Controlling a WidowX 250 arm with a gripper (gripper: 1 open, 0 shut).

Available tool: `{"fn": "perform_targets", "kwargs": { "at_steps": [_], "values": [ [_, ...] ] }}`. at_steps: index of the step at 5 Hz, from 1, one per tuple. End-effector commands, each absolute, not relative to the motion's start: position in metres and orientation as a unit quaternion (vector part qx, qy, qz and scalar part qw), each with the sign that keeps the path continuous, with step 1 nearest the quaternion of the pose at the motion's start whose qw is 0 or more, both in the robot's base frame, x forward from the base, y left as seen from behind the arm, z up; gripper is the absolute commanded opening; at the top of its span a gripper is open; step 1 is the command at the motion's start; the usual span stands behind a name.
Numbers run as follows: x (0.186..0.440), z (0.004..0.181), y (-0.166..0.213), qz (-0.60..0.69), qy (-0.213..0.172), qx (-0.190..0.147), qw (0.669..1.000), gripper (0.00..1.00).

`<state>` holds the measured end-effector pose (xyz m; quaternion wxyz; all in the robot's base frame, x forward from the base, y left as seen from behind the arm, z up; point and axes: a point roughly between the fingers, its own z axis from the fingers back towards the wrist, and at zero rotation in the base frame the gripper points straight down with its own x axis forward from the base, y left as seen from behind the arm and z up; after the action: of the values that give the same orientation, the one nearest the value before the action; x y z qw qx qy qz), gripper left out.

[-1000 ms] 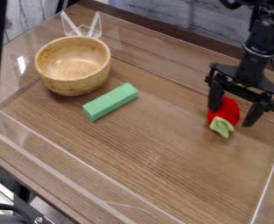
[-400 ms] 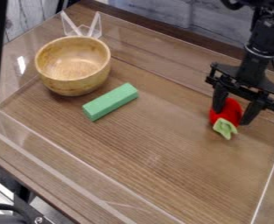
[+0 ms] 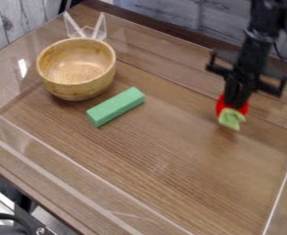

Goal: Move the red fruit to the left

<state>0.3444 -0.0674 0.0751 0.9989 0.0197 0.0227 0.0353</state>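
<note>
Red fruit (image 3: 233,114): small strawberry, light green cap pointing toward the near side; right part of the desk (image 3: 171,174), clamped between the fingers (image 3: 235,97) of the black arm, which point straight down on it. Whether it touches the wood cannot be told.
Wooden bowl (image 3: 77,67): far left, upright.
Green block (image 3: 115,106): flat, rectangular, lying aslant just near-right of the bowl, well apart from the fruit.
Clear wall (image 3: 121,225): low, rims the desk edges.
</note>
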Motion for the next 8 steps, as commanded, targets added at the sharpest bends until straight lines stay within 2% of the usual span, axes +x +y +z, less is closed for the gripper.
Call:
{"fn": "perform_targets", "kwargs": {
  "at_steps": [1,3,8],
  "values": [
    [0.360,0.110,-0.041,0.054,-0.023,0.007,0.998,0.00],
    [0.363,0.094,-0.013,0.050,-0.019,0.003,0.999,0.00],
    [0.363,0.059,0.009,0.037,-0.005,0.001,0.999,0.00]
  ]
}}
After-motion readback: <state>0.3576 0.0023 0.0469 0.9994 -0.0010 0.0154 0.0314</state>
